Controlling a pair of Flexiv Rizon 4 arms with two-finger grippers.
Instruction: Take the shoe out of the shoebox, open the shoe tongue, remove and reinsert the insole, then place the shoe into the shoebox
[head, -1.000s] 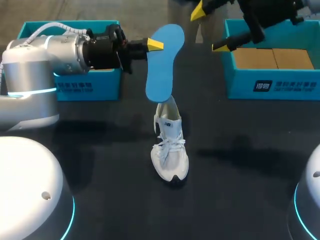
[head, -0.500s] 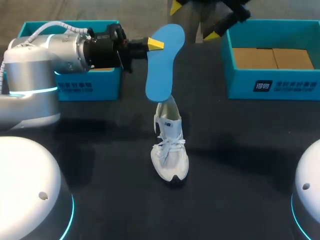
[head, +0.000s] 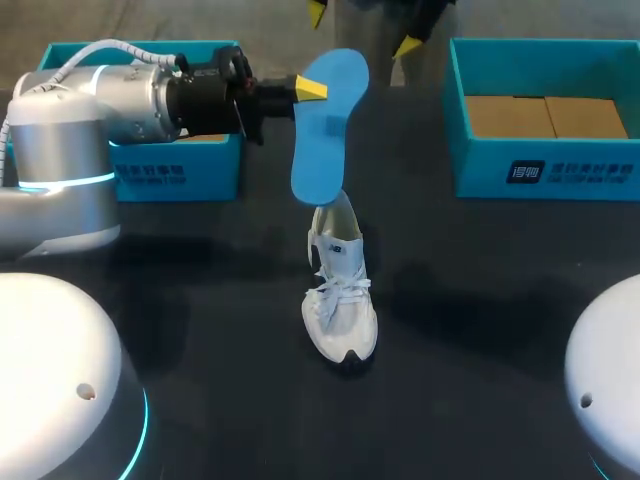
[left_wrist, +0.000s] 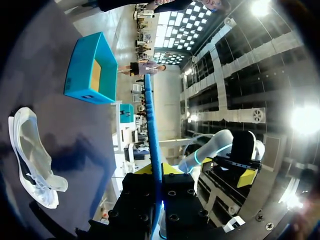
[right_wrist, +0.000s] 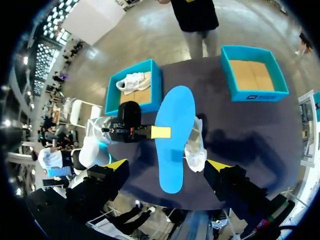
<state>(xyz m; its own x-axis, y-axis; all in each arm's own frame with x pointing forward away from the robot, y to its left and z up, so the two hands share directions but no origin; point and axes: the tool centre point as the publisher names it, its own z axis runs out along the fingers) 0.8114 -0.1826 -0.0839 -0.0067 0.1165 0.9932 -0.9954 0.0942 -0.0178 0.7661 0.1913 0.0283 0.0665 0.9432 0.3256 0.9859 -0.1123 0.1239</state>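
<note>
Overhead, my left gripper (head: 312, 90) pinches the blue insole (head: 325, 135) above the white shoe (head: 340, 290); my right gripper (right_wrist: 167, 165) hangs, apparently spread wide.

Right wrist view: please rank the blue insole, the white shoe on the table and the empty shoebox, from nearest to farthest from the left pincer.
1. blue insole: held in the left pincer itself.
2. white shoe: on the table, just beyond the insole.
3. empty shoebox: near the table's edge, well past the shoe.
</note>
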